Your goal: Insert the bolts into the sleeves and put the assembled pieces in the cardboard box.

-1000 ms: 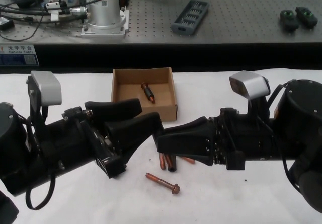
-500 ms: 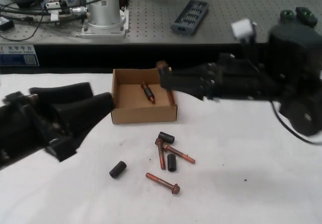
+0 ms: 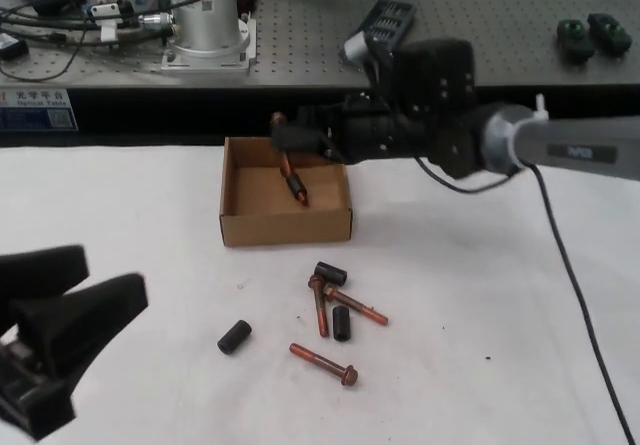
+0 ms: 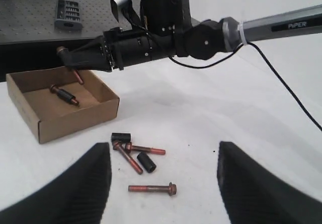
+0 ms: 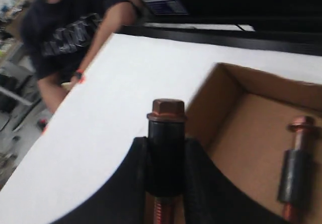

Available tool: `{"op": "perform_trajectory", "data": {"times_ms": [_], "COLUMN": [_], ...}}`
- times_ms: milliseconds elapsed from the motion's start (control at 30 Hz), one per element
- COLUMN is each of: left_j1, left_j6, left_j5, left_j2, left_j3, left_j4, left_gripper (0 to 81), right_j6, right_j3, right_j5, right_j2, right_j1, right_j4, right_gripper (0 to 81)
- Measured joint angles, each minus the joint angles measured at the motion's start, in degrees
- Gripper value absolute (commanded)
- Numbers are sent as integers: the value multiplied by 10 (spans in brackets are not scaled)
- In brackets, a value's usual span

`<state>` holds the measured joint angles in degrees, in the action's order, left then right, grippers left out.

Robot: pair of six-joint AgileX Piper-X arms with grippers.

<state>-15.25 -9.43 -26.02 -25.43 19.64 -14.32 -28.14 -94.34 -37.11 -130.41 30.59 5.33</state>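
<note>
My right gripper (image 3: 292,137) hangs over the back edge of the cardboard box (image 3: 285,227), shut on a copper bolt in a black sleeve (image 5: 165,148); its hex head (image 3: 278,120) sticks out past the fingers. Another assembled piece (image 3: 293,185) lies inside the box (image 4: 75,116). On the white cloth in front of the box lie three loose bolts (image 3: 320,362) (image 3: 318,305) (image 3: 358,307) and three black sleeves (image 3: 233,337) (image 3: 330,273) (image 3: 341,322). My left gripper (image 3: 75,300) is open at the near left, with nothing between its fingers (image 4: 75,183).
A perforated optical bench runs along the back, carrying a metal post (image 3: 205,15), a black rack (image 3: 378,33) and two black knobs (image 3: 592,35). The right arm's cable (image 3: 575,295) trails across the cloth on the right.
The right gripper moved from the middle of the cloth with the sleeved bolt and swung back over the box. The left arm pulled away to the near left corner.
</note>
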Motion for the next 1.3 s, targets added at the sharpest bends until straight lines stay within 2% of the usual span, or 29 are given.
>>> {"op": "perform_trajectory", "data": {"times_ms": [133,167,200,267,433,467,633,733,800,900,1067,1300], "left_j1": [0,0,0,0,0,0,0,0,0,0,0,0], "left_j6": [0,0,0,0,0,0,0,0,0,0,0,19], "left_j5": [21,23,27,29,34,38,51,55,55,55,55,52], "left_j2": [27,32,35,38,37,37,37,37,34,22,-24,-183], "left_j3": [0,0,0,0,0,0,0,0,0,0,0,59], "left_j4": [-24,-28,-32,-36,-38,-38,-38,-39,-39,-39,-17,17], "left_gripper": [447,447,447,447,447,447,447,420,400,399,399,399], "right_j6": [16,34,51,56,59,61,105,147,218,260,291,259], "right_j3": [-54,-67,-77,-79,-81,-82,-83,-83,-72,-52,54,240], "right_j5": [135,188,202,183,164,158,122,120,138,165,217,226], "right_j2": [-14,-14,-14,-14,-14,-14,-3,11,34,69,175,269], "right_j1": [6,8,10,14,23,27,31,31,34,38,47,59], "right_j4": [-97,-130,-153,-167,-190,-201,-286,-354,-433,-460,-449,-347], "right_gripper": [32,21,2,83,440,454,354,316,293,283,283,283]}}
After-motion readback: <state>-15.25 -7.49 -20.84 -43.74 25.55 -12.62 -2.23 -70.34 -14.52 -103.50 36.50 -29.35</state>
